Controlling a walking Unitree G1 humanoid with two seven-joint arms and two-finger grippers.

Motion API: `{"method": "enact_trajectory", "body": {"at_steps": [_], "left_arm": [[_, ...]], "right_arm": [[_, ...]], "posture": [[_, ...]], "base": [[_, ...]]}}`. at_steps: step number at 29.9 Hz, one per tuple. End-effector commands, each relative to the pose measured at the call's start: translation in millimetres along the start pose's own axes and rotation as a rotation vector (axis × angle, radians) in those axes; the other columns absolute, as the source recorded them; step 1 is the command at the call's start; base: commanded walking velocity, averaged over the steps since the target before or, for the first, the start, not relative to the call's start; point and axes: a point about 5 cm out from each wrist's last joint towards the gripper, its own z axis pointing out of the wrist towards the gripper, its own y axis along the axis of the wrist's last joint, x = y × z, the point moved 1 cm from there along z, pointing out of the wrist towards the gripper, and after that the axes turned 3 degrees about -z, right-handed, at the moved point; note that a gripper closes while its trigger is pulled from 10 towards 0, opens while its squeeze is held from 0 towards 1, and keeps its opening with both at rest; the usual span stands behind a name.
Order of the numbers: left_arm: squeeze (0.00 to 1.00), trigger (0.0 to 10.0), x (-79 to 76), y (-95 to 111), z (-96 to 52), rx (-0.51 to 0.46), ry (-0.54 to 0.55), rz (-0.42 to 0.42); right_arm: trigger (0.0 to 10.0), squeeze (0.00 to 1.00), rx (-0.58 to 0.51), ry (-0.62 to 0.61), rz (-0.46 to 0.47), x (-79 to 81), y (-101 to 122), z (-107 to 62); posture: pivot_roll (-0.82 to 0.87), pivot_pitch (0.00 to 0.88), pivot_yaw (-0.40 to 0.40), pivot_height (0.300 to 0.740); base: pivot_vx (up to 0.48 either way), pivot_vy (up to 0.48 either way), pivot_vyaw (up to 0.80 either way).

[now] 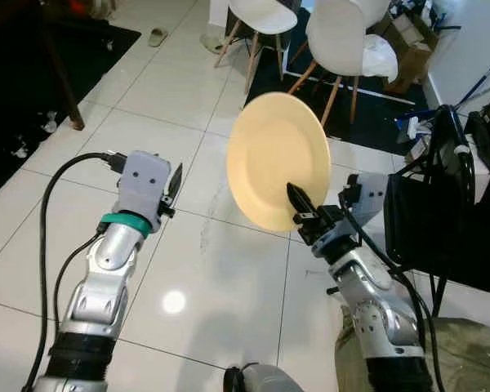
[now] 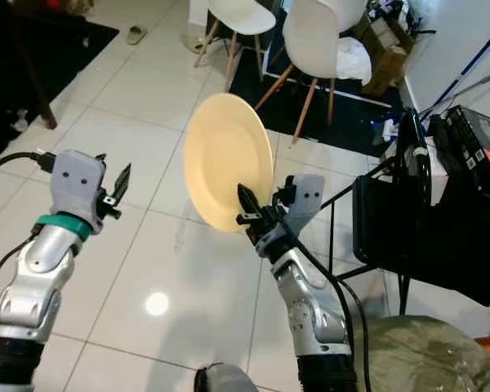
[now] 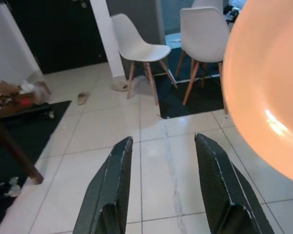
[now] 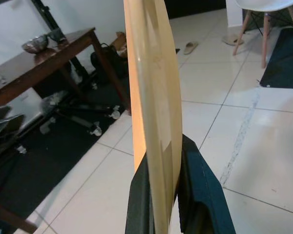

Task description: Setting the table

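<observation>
A pale yellow plate (image 1: 278,159) stands upright on edge above the tiled floor, held at its lower rim by my right gripper (image 1: 300,208), which is shut on it. In the right wrist view the plate (image 4: 154,97) is seen edge-on, clamped between the two black fingers (image 4: 198,195). My left gripper (image 1: 173,186) is raised to the plate's left, open and holding nothing; its fingers (image 3: 112,190) stand apart in the left wrist view, with the plate (image 3: 268,92) close beside them.
Two white chairs (image 1: 343,41) stand ahead on a dark rug. A dark wooden table (image 4: 44,61) with a metal bowl (image 4: 33,46) is off to the left. A black chair frame (image 1: 441,204) and cluttered boxes stand at my right. Slippers (image 1: 158,36) lie on the floor.
</observation>
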Motion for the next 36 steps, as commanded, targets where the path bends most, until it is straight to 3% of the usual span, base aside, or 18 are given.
{"method": "enact_trajectory", "body": {"at_steps": [1, 36], "left_arm": [[0.06, 10.0, 2.4, -4.7, -1.7, 0.022, -0.003, 0.014], [0.07, 10.0, -8.2, -4.6, 4.3, -0.005, -0.055, 0.016]], "right_arm": [[10.0, 0.0, -0.027, 0.0, 0.006, 2.1, 3.1, 0.3], [10.0, 0.0, -0.06, -0.049, 0.025, -5.9, 5.7, 0.8]], "posture": [[0.01, 0.007, -0.024, 0.74], [0.0, 0.0, -0.004, 0.74]], "base": [[0.472, 0.0, 0.0], [0.458, 0.0, 0.0]]}}
